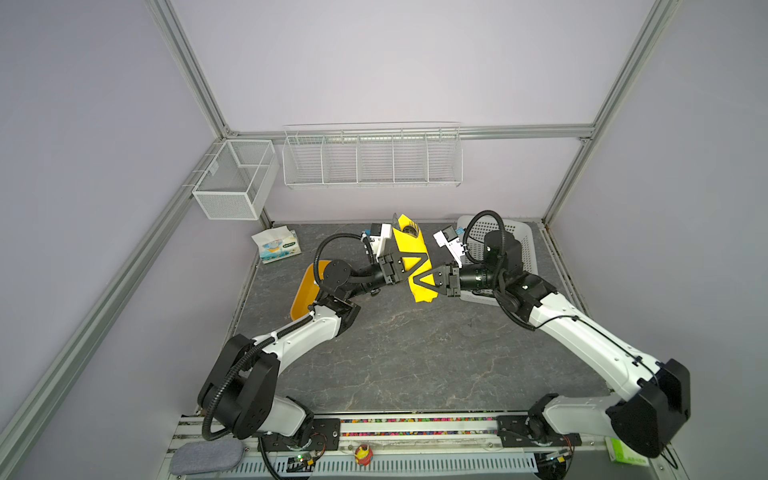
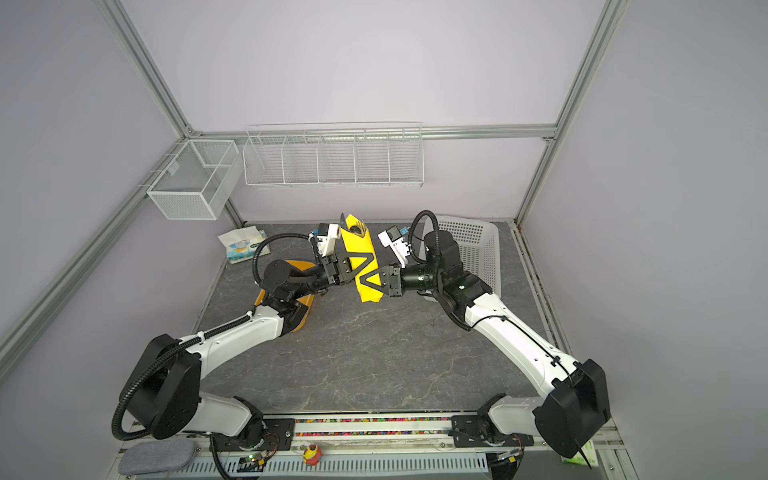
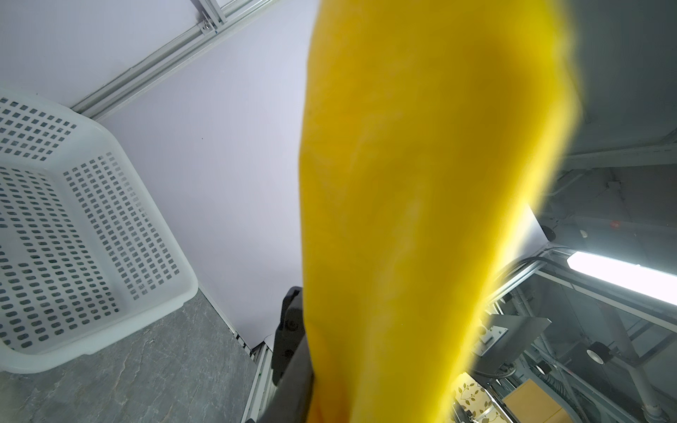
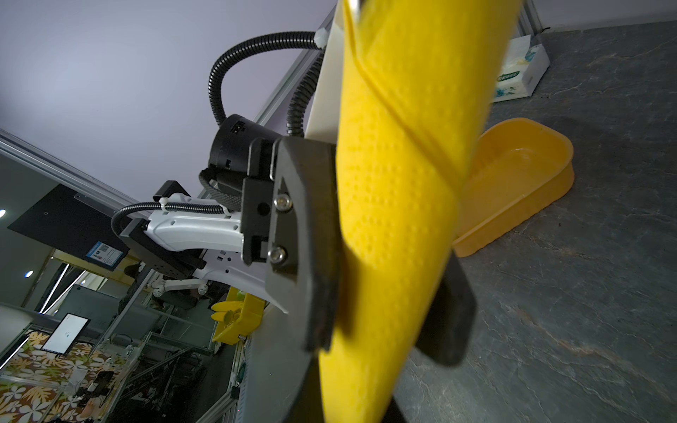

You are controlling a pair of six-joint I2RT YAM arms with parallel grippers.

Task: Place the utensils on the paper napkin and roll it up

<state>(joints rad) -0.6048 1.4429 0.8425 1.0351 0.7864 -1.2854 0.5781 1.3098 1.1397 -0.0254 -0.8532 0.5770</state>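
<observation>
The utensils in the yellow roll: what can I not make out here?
- Utensils: only tips show at the roll's far end in both top views; the paper napkin wraps the rest.
- Left wrist view: the blurred napkin blocks the middle.
- Orange tray, top views: left arm covers part.

Rolled up: the paper napkin (image 1: 409, 249) is a narrow bright yellow tube. The right wrist view shows its dotted emboss and a diagonal outer seam. It is off the table and tilted, with one end up toward the back wall and the other down toward my base. The lower end is cut flat and slightly loose. My left gripper (image 4: 384, 311) pinches it about mid-length, and my right gripper (image 1: 417, 280) clamps it just below, near the lower end. Inside it is the fork (image 2: 360, 227), tines poking out of the upper opening. A thin grey tip (image 1: 394, 217) sticks out beside them, likely the other piece of cutlery, but it's too small to tell what kind.
</observation>
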